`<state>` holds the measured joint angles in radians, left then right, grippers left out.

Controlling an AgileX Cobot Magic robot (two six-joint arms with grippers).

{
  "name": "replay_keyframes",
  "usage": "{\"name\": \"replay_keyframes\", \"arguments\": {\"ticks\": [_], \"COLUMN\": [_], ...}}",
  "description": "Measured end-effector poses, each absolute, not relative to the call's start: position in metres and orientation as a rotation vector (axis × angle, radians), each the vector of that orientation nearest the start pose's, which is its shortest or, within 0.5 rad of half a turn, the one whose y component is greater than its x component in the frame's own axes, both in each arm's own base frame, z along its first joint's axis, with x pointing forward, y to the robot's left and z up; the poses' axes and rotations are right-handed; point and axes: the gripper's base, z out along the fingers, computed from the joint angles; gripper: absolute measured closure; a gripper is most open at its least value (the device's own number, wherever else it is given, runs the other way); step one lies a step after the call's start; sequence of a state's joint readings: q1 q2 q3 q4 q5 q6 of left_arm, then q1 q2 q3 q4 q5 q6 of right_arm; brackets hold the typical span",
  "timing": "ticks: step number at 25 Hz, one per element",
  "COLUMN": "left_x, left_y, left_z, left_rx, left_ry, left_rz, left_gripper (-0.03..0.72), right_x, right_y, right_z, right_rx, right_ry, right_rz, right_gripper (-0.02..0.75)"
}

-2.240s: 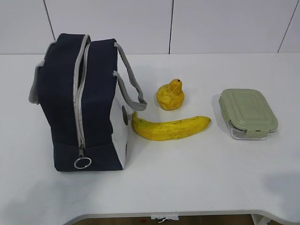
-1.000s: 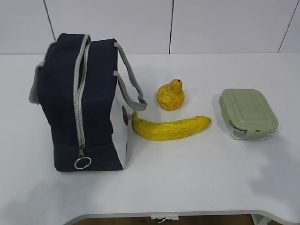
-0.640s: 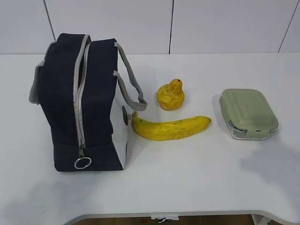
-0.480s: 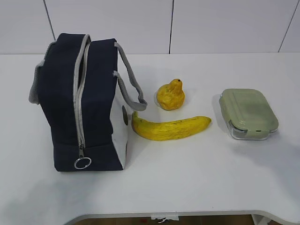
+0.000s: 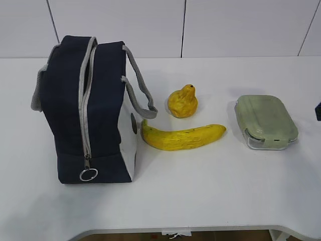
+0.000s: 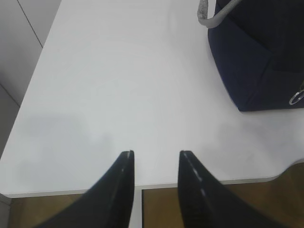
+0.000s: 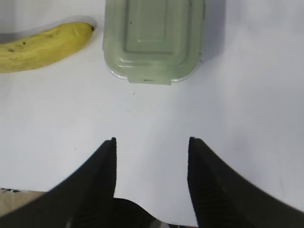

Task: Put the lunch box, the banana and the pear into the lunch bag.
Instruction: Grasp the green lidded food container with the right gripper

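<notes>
**Lunch things waiting beside the bag**

The lunch bag (image 5: 88, 108) is standing on the left of the white surface (image 5: 200, 196) with its zipper (image 5: 84, 100) undone. The pear (image 5: 182, 103) is sitting near it, and the banana (image 5: 181, 137) is lying just in front of the pear. The lunch box (image 5: 265, 121) is resting on the right. The left gripper (image 6: 156, 159) is hanging open by the bag, holding nothing. The right gripper (image 7: 151, 145) is hanging open near the lunch box, empty too.

Lab bench: white table (image 5: 210, 191); panelled wall (image 5: 200, 25)
</notes>
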<state>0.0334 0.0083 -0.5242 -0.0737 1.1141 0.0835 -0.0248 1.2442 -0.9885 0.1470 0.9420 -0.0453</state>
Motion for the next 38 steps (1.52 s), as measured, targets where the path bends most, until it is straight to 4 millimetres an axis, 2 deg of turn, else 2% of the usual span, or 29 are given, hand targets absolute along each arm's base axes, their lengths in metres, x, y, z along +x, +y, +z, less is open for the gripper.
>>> {"name": "replay_keyframes", "arguments": {"ticks": [4, 9, 14, 17, 22, 27, 30, 38], "left_x": [-0.009, -0.009, -0.009, -0.009, -0.009, -0.009, -0.009, -0.009], "left_y": [-0.006, -0.006, -0.006, -0.006, -0.006, -0.006, -0.006, -0.006], "left_z": [0.280, 0.280, 0.280, 0.280, 0.280, 0.280, 0.280, 0.280], "left_rx": [0.059, 0.059, 0.059, 0.059, 0.059, 0.059, 0.059, 0.059], "left_ry": [2.079, 2.079, 2.079, 2.079, 2.079, 2.079, 2.079, 2.078], "left_rz": [-0.017, -0.017, -0.017, -0.017, -0.017, -0.017, -0.017, -0.017], "left_gripper": [0.448, 0.448, 0.448, 0.448, 0.448, 0.448, 0.448, 0.448], "right_x": [0.258, 0.265, 0.268, 0.274, 0.289, 0.309, 0.318, 0.322], "right_y": [-0.014, -0.043, -0.078, -0.101, -0.135, -0.148, -0.153, -0.155], "right_z": [0.300, 0.297, 0.275, 0.260, 0.229, 0.199, 0.189, 0.189], "right_rx": [0.063, 0.093, 0.070, 0.167, 0.264, 0.286, 0.321, 0.334], "right_ry": [2.657, 2.631, 2.640, 2.581, 2.515, 2.518, 2.497, 2.475], "right_rz": [0.311, 0.438, 0.657, 0.815, 0.921, 0.993, 1.027, 1.027], "right_gripper": [0.356, 0.356, 0.356, 0.356, 0.356, 0.356, 0.356, 0.342]}}
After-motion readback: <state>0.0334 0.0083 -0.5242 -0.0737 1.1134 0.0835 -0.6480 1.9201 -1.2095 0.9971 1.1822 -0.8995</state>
